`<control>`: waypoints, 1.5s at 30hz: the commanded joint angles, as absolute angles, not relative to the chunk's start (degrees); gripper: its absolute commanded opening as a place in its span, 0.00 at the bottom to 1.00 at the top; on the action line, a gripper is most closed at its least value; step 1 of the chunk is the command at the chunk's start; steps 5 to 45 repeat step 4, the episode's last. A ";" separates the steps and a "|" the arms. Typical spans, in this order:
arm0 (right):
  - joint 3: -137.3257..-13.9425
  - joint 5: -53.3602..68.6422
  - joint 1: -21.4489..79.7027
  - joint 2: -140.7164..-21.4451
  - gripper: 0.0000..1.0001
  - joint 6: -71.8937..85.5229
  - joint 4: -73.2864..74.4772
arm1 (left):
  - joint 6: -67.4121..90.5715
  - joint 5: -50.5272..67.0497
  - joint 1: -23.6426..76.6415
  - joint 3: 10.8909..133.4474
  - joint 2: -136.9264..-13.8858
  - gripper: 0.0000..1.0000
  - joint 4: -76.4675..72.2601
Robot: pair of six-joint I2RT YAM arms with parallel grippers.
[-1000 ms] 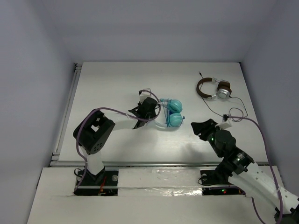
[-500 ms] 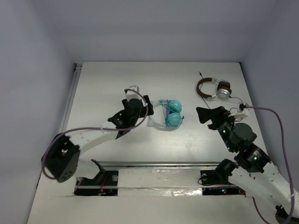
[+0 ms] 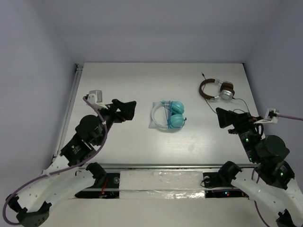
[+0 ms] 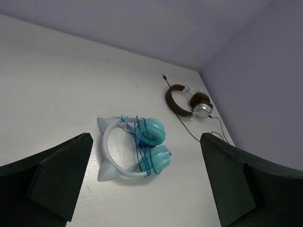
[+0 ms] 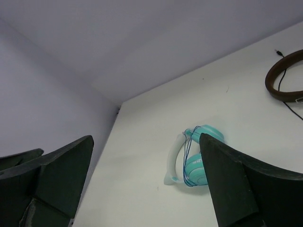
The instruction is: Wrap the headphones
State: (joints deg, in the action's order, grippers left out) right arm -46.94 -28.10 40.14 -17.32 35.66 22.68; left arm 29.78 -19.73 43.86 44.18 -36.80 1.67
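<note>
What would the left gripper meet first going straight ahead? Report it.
Unclear whether it would meet anything; the teal over-ear headphones with a pale headband are centred ahead of the open left gripper. How high the gripper sits is unclear, so it may pass over them.

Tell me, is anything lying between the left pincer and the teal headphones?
No. From above, only bare white table separates the open left pincer from the teal headphones; the left wrist view agrees.
</note>
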 commanded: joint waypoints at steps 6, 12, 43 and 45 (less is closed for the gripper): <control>-48.34 -27.95 40.25 -16.34 1.00 35.15 25.04 | 28.47 -19.60 43.95 45.70 -34.71 0.99 6.94; -48.34 -27.95 40.25 -16.34 1.00 35.15 25.04 | 28.47 -19.60 43.95 45.70 -34.71 0.99 6.94; -48.34 -27.95 40.25 -16.34 1.00 35.15 25.04 | 28.47 -19.60 43.95 45.70 -34.71 0.99 6.94; -48.34 -27.95 40.25 -16.34 1.00 35.15 25.04 | 28.47 -19.60 43.95 45.70 -34.71 0.99 6.94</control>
